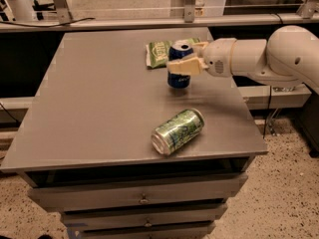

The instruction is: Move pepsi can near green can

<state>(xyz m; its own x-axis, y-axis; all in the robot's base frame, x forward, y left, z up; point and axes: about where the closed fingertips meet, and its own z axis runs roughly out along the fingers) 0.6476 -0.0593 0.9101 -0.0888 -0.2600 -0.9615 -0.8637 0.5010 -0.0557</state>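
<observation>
Grey table (99, 108): flat, matte top over a stack of drawers with small knobs.

Green chip bag (158, 53): flat and crinkled, lying at the far side of the top.

Green can (178, 131): light green metallic cylinder with script print, on its side near the front edge. Its long axis runs diagonally, with the silver end facing front-left.

Pepsi can (178, 79): dark blue cylinder, upright, long axis vertical, silver top facing up. It is just in front of the chip bag and beyond the green can, apart from it. Whether its base touches the table cannot be told.

Gripper (179, 58): cream fingers (183, 66) are closed around the pepsi can's upper body, reaching in from the right.

Arm (259, 59): smooth, white, rounded.
</observation>
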